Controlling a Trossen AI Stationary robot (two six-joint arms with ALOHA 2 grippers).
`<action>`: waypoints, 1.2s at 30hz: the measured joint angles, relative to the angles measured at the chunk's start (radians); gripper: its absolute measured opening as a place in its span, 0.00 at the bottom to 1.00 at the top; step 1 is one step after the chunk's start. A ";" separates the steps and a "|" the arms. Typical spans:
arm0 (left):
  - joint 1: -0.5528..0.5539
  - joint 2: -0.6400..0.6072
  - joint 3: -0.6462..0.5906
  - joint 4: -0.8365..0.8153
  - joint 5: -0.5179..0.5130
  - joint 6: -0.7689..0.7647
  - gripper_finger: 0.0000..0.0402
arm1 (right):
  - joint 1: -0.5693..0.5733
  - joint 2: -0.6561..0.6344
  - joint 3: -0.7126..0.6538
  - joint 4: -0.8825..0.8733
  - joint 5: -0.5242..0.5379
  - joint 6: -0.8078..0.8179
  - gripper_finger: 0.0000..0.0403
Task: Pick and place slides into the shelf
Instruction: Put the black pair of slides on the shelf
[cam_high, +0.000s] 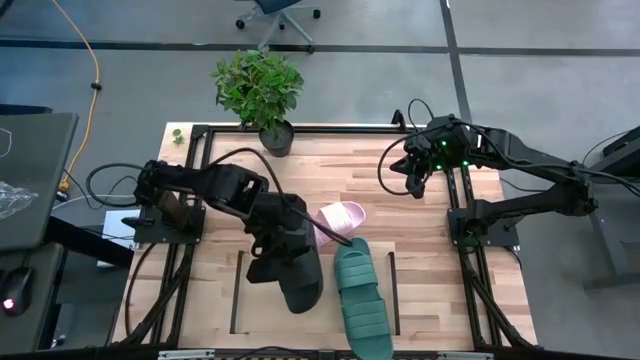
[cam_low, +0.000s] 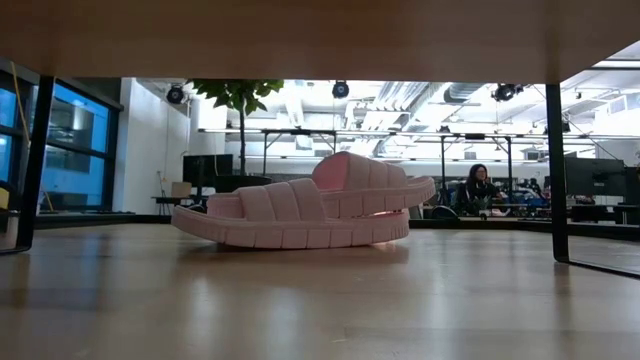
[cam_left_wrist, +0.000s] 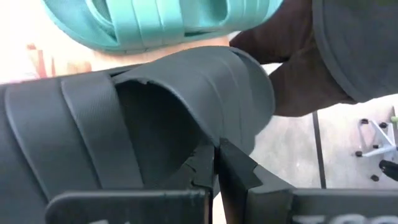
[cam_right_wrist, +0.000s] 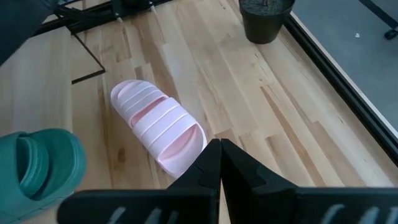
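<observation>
My left gripper (cam_high: 288, 245) reaches over the middle of the table, shut on the black slide (cam_high: 298, 280). That slide sits over the light-wood shelf (cam_high: 255, 305), just left of the teal slide (cam_high: 362, 298), which lies sole-down on it. The pink slide (cam_high: 340, 215) lies sole-down on the table behind them, also in the low view (cam_low: 310, 212) and the right wrist view (cam_right_wrist: 158, 127). My right gripper (cam_high: 413, 188) hovers shut and holding nothing at the table's right, beyond the pink slide. In the left wrist view the black slide (cam_left_wrist: 93, 124) fills the frame, with the teal slide (cam_left_wrist: 155, 25) past it. My left gripper pinches the edge of the black slide's ribbed strap (cam_left_wrist: 211, 127) between its two fingers. It comes from above, slanting down toward the table's near edge. The strap arches up where it is held. I cannot tell whether the sole rests on the shelf.
A potted plant (cam_high: 268, 95) stands at the table's far edge. Black frame rails (cam_high: 462, 215) run along both sides of the table. Thin black rails (cam_high: 236, 290) bound the shelf. A person sits in the room far behind the table (cam_low: 478, 185).
</observation>
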 joint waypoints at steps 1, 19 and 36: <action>-0.001 0.003 0.000 -0.001 0.002 -0.005 0.00 | 0.000 0.000 0.000 0.000 0.000 0.000 0.00; -0.041 0.027 0.000 0.078 -0.007 -0.069 0.00 | 0.000 0.000 0.000 -0.019 -0.009 -0.012 0.00; -0.060 0.047 -0.001 0.158 -0.028 -0.131 0.00 | 0.000 0.000 0.000 -0.037 -0.010 -0.047 0.00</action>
